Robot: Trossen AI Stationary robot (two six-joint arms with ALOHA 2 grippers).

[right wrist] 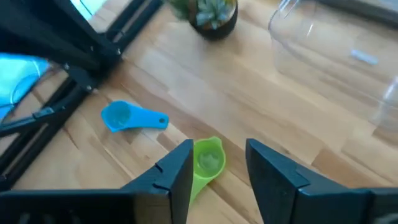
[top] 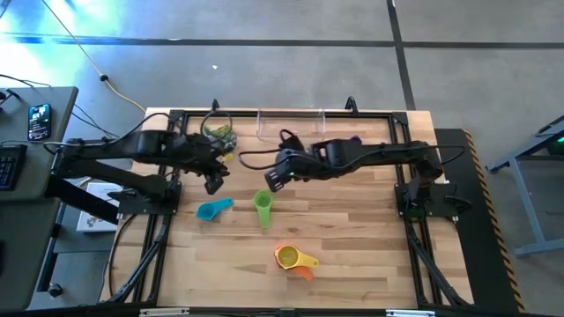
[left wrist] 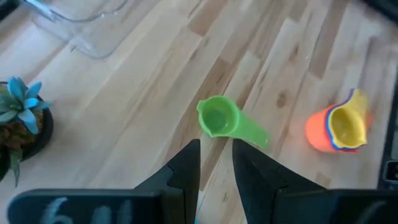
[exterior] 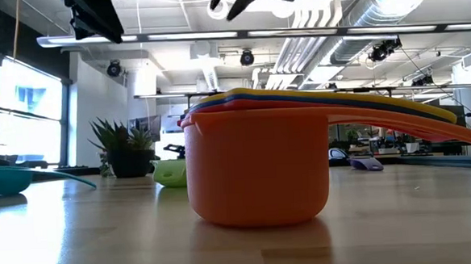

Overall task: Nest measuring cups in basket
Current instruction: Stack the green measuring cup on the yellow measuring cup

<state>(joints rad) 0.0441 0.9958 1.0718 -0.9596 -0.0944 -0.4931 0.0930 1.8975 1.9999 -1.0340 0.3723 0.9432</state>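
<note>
Right wrist view shows my right gripper (right wrist: 219, 168) open and empty above the green cup (right wrist: 205, 163) lying on the table (right wrist: 249, 118), light blue cup (right wrist: 127, 117) beside it, basket (right wrist: 336, 56) well apart, left gripper (left wrist: 216, 165) parted, empty.

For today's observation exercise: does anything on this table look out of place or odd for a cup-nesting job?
Yes. The green cup and the light blue cup lie loose on the table, apart from the nested stack. The stack stands near the front edge, not in the basket at the back. Nothing looks spilled or damaged.
</note>
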